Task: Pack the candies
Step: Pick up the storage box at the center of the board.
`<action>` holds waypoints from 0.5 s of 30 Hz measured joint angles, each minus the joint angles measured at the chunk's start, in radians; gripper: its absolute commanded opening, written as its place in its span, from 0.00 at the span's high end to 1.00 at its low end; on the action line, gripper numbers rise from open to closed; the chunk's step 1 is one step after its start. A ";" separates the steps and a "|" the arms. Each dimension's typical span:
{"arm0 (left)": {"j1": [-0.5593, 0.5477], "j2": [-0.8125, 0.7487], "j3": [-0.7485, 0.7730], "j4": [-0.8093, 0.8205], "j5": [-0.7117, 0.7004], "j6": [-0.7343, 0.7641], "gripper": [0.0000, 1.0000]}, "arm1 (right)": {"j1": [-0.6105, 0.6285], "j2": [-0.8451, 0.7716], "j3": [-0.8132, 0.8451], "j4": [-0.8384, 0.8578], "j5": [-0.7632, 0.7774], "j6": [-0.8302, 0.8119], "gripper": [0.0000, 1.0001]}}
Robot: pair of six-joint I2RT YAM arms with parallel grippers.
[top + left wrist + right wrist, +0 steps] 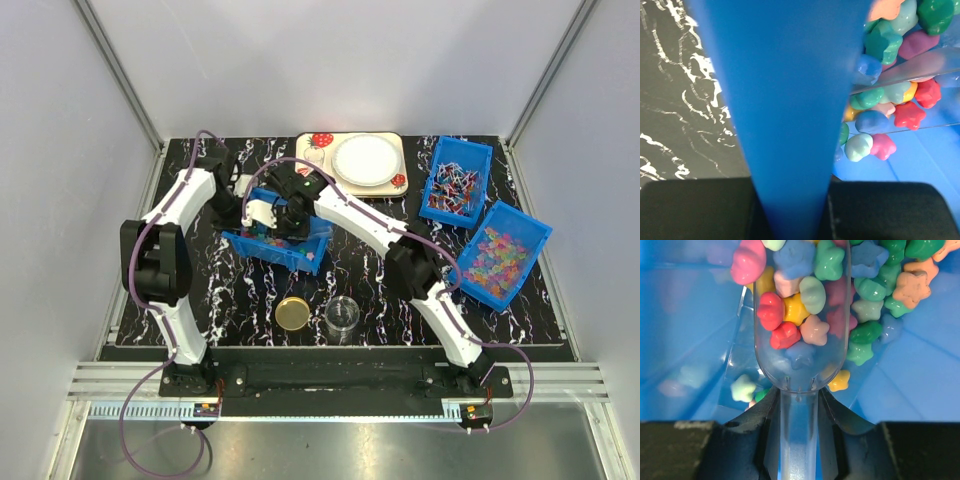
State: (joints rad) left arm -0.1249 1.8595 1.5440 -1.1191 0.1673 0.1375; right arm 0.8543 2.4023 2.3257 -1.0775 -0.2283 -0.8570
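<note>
fingers (762, 440) grip clear scoop (800, 365) handle | scoop holds candies (812, 295) | inside blue bin (690, 330)

Blue bin wall (790, 100) blurred, blocks perhaps half of left wrist view; candies (885, 42) cut by top edge.

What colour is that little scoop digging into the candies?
The scoop is clear, colourless plastic; candies show through. Right wrist view shows it best.

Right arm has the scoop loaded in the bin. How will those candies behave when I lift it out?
The candies look loose, rounded and star-shaped, filling the clear scoop to its open end, so a few will probably roll off if it dips. The scoop looks like thin, smooth plastic and may twist in the right gripper. Load seems light.
</note>
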 measured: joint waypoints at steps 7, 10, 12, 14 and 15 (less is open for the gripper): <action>0.004 0.000 0.000 0.000 -0.008 0.002 1.00 | 0.000 -0.037 -0.074 0.069 -0.008 0.032 1.00; 0.004 0.000 0.000 0.000 0.001 0.001 1.00 | 0.000 -0.084 -0.156 0.127 -0.006 0.055 1.00; 0.004 0.000 0.000 0.000 0.011 0.000 1.00 | 0.000 -0.119 -0.208 0.161 -0.004 0.071 1.00; 0.004 0.000 0.000 0.000 0.026 0.000 1.00 | 0.000 -0.147 -0.243 0.182 -0.002 0.085 1.00; 0.005 0.000 0.000 0.001 0.032 -0.001 1.00 | 0.000 -0.161 -0.260 0.193 -0.002 0.093 1.00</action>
State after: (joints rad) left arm -0.1204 1.8595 1.5440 -1.1183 0.1989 0.1368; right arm 0.8543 2.2417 2.0655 -0.8845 -0.2302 -0.7639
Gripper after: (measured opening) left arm 0.104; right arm 0.352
